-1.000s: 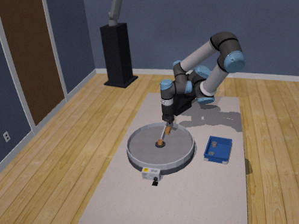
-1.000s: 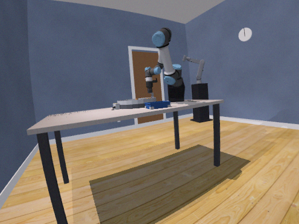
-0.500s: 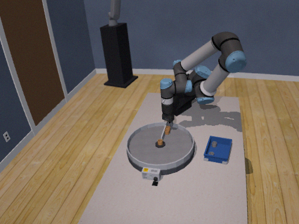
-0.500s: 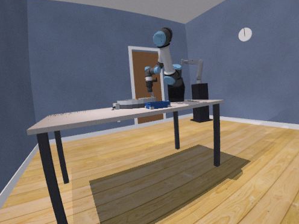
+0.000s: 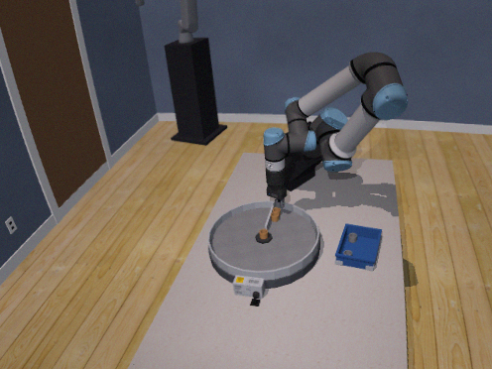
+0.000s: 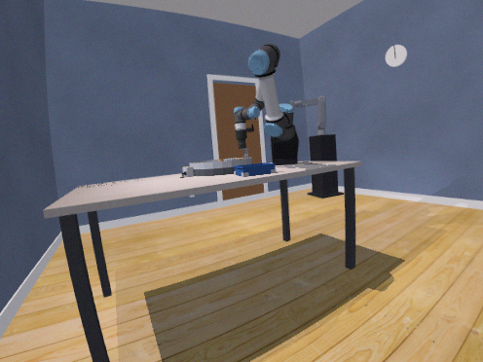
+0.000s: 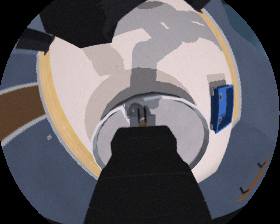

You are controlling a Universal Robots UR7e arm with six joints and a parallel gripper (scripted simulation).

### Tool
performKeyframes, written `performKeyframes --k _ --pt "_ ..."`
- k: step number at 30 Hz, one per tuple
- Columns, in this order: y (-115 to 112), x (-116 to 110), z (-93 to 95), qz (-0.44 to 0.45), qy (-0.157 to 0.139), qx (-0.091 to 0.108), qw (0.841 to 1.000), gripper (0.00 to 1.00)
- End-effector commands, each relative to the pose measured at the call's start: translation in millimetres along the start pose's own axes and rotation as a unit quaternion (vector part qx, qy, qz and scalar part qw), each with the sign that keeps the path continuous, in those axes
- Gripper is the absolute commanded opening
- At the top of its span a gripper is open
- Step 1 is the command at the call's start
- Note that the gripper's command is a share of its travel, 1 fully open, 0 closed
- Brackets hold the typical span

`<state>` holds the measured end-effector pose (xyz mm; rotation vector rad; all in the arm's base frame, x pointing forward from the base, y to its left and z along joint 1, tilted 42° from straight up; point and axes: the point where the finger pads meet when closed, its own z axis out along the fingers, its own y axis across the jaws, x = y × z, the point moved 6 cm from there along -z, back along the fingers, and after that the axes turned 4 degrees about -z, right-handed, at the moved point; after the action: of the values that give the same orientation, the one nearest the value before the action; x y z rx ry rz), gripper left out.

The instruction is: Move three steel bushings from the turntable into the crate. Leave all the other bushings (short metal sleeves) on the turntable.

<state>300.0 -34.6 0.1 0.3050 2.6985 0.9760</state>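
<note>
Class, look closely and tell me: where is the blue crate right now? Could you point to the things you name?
In the top view, the blue crate [image 5: 367, 246] [image 6: 254, 169] [image 7: 222, 109] sits on the pale table top [image 5: 298, 326] [image 6: 146, 189] [image 7: 75, 75], just right of the round turntable [image 5: 216, 262] [image 6: 209, 169] [image 7: 206, 135].

In the top view, the arm's upper arm [image 5: 357, 129] [image 6: 271, 96] climbs toward 1 o'clock to a high, bent elbow [image 5: 381, 75] [image 6: 265, 59], from which the forearm [image 5: 328, 92] slopes down toward 8 o'clock. The wrist [image 5: 276, 149] [image 6: 240, 126], with its 3 joints folded close together, ends in an almost vertical last section, and the gripper [image 5: 279, 205] [image 6: 246, 155] [image 7: 141, 110] hangs below it toward 6 o'clock. Its 2 fingers point down, side by side with a narrow gap, gripping a bushing.
</note>
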Motion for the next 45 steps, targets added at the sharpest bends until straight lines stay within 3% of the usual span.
performKeyframes --k 1,45 --pt "0 0 -5.8 0.000 0.000 0.000 1.000 0.00" --pt "0 0 -20.7 0.000 0.000 0.000 1.000 0.00"
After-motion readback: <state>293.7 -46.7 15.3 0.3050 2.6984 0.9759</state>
